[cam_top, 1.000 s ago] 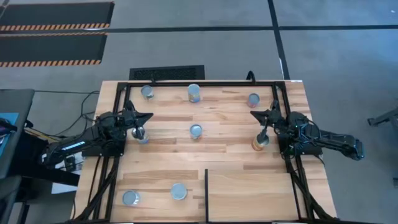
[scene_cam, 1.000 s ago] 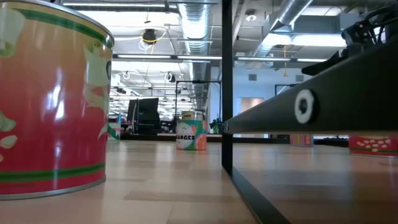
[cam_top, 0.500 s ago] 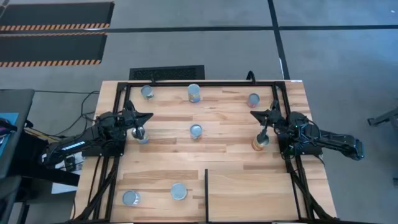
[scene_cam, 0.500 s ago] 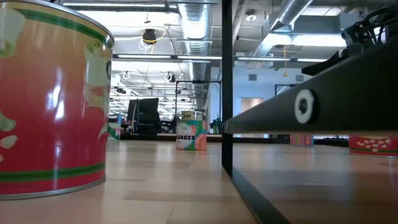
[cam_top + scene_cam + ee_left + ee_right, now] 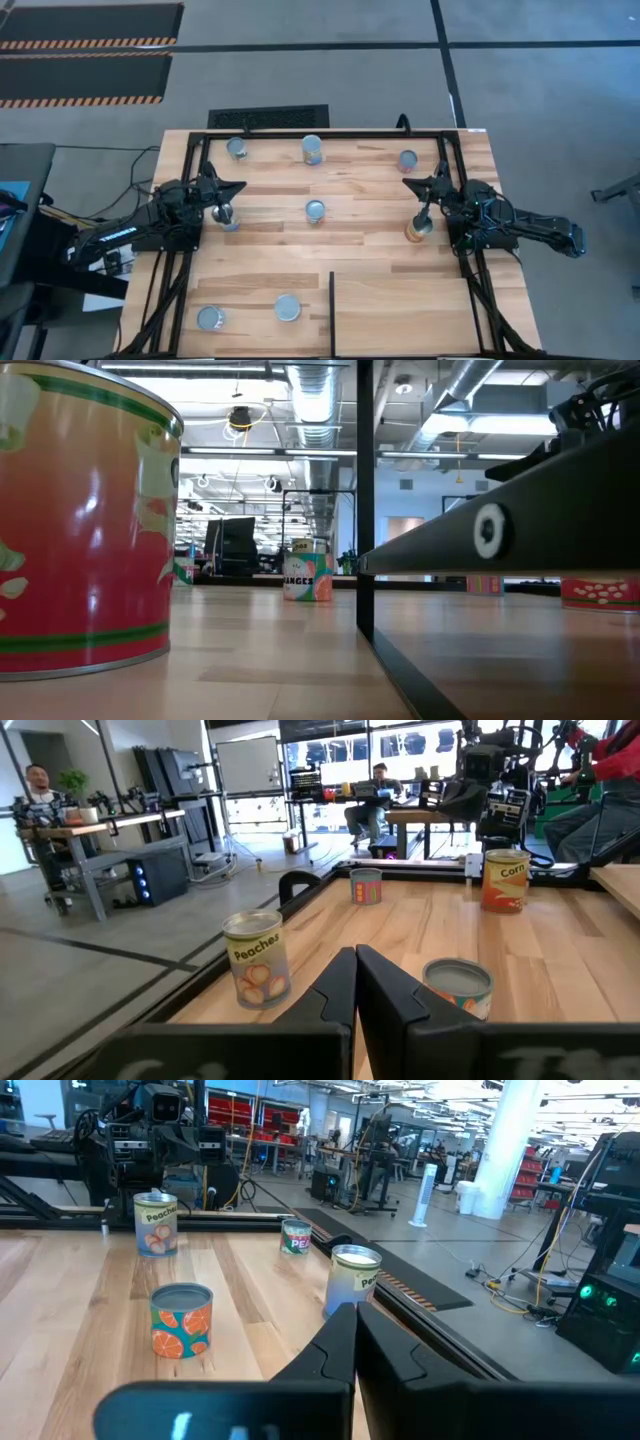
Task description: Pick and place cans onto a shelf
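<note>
Two dark fingers of the right gripper [image 5: 352, 1342] pressed together over a light-wood plank tabletop [image 5: 80, 1310]. Just ahead, a silver-topped tin with orange fruit on a blue label [image 5: 182, 1318]; beside it a pale tin at the black frame edge [image 5: 354, 1280]. Farther off, a peach-labelled tin [image 5: 155, 1223], a small green and red tin [image 5: 295, 1237], the other dark arm [image 5: 165, 1120].

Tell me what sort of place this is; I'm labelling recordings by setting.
Probably an open robotics lab or workshop. Exposed silver ceiling ducts run overhead, grey workbenches with equipment and seated people fill the room, and labelled tin cans stand on a black-framed light-wood table.
</note>
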### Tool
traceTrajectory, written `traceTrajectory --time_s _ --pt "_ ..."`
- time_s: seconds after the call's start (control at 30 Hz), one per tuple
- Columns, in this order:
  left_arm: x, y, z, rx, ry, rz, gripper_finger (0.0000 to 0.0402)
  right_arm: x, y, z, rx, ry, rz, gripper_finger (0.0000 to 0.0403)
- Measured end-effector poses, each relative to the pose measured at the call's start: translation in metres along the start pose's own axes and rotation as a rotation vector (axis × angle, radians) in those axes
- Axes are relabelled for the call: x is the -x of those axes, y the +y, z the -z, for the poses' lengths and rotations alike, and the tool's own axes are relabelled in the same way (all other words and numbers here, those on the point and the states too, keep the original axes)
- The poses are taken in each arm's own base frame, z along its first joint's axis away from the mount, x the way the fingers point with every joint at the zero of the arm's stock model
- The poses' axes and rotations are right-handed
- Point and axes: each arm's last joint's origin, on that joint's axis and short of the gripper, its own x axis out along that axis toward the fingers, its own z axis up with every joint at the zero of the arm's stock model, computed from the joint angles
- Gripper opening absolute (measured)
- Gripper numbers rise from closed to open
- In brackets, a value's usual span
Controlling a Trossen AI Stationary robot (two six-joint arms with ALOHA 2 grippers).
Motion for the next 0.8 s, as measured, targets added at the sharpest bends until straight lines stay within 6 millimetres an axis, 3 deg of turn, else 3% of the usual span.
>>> traceTrajectory --time_s 0.17,0.37,0.67,0.8 --pt "0.0 0.0 0.0 -0.13 -0.003 -0.001 0.0 0.0 0.0 0.0 0.0 0.0 0.0 0.0031" --pt "0.0 0.0 0.0 -0.13 -0.001 -0.001 0.0 0.0 0.0 0.0 0.0 0.0 0.0 0.0031" --pt "0.0 0.0 -0.001 0.083 -0.009 0.0 0.0 0.0 0.0 -0.001 -0.083 -0.009 -0.001 0.0031" --pt "0.0 0.0 -0.001 0.174 -0.008 0.0 0.0 0.001 -0.002 -0.012 -0.133 -0.126 0.014 0.0031"
